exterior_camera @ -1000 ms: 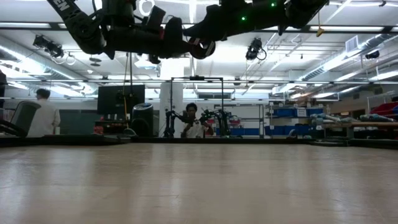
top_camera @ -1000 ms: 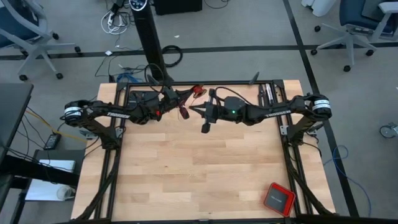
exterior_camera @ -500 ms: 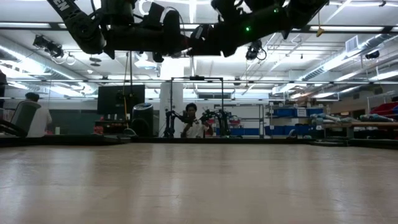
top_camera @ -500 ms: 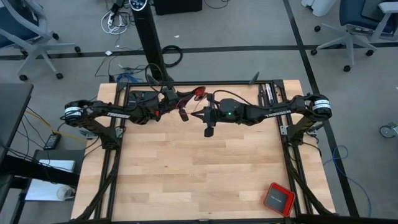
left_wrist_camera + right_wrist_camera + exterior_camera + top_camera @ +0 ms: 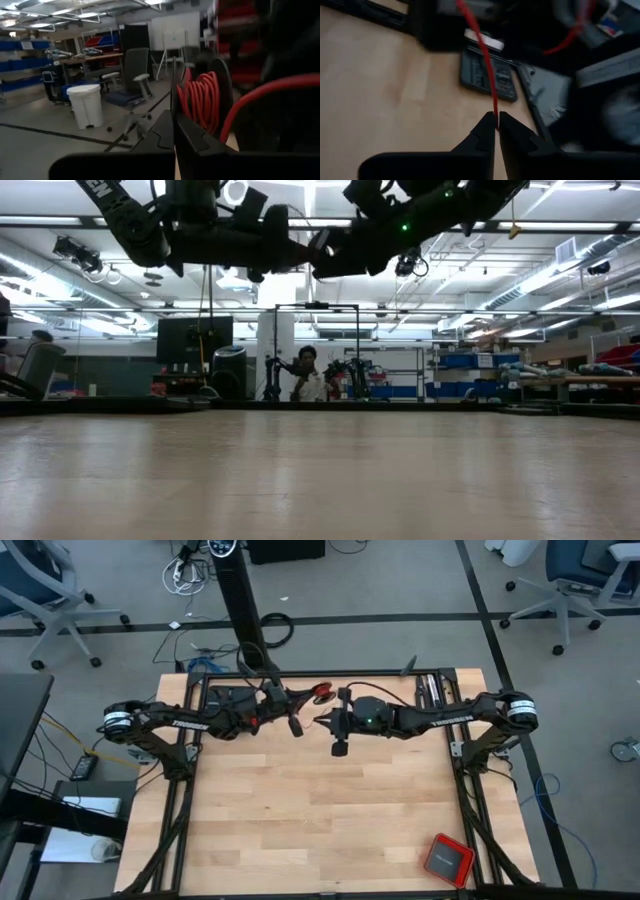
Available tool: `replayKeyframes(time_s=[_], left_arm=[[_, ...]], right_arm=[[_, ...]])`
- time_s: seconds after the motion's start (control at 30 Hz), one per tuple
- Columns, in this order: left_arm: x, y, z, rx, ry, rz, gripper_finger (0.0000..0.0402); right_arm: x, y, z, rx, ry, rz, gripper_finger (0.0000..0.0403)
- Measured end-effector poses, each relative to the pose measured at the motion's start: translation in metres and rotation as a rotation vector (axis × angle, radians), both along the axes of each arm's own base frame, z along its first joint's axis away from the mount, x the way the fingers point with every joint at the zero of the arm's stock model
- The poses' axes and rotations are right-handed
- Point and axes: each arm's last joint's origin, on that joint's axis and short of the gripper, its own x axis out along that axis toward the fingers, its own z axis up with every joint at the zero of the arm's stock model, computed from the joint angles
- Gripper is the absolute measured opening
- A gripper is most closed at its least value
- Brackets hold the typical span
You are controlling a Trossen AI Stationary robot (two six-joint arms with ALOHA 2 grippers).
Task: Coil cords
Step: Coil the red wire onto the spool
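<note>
The red cord shows as a small tight coil (image 5: 322, 692) in the air over the table's far middle. In the left wrist view the coil (image 5: 200, 97) sits just past my left gripper (image 5: 174, 119), which is shut. One red strand (image 5: 487, 60) runs from the coil to my right gripper (image 5: 496, 123), which is shut on it. In the high view my right gripper (image 5: 319, 720) stands just near of the coil, tip to tip with my left gripper (image 5: 312, 698). My left gripper has the coil of cord (image 5: 186, 107) at its fingertips, coming level from the table's left; the fingers hide the exact spot. The coil is lifted clear of the table. My right gripper pinches a single strand (image 5: 495, 111) between its fingertips, coming from the table's right and slanting a little down. The strand runs in a loose curve from them toward the coil.
A red square box (image 5: 447, 859) lies at the table's near right corner. A dark flat plate (image 5: 222, 698) lies at the far left, under my left arm. A black post (image 5: 240, 600) stands beyond the far edge. The bare wooden top (image 5: 320, 810) spreads below both grippers.
My right gripper has tipped its fingers downward while staying beside the coil. The coil and my left gripper have kept their place.
</note>
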Motion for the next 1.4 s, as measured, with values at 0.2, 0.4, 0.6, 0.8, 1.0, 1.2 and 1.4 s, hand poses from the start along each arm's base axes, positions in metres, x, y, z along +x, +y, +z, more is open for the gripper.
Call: replayKeyframes(time_s=[0.2, 0.4, 0.6, 0.8, 1.0, 1.2, 1.4], left_arm=[[0.001, 0.000, -0.009, 0.109, 0.140, 0.016, 0.0000], [0.001, 0.001, -0.012, 0.147, 0.193, 0.036, 0.0000], [0.001, 0.001, -0.008, 0.156, 0.152, 0.043, 0.0000], [0.000, 0.001, -0.003, 0.166, 0.108, 0.047, 0.0000], [0.000, 0.000, 0.000, 0.145, 0.068, 0.044, 0.0000], [0.000, 0.000, 0.002, 0.144, 0.044, 0.041, 0.0000], [0.000, -0.001, 0.002, 0.131, 0.038, 0.034, 0.0000]], right_arm=[[-0.010, 0.001, 0.001, -0.082, 0.099, -0.111, 0.0051], [-0.026, 0.022, 0.027, -0.084, 0.036, -0.099, 0.0059], [-0.044, 0.013, 0.034, 0.167, 0.006, -0.074, 0.0053], [-0.045, -0.004, -0.002, 0.378, -0.067, -0.024, 0.0052], [-0.041, -0.017, -0.045, 0.510, -0.178, -0.012, 0.0058], [-0.016, -0.023, -0.089, 0.621, -0.130, 0.001, 0.0084], [0.004, -0.027, -0.106, 0.662, -0.118, 0.028, 0.0117]])
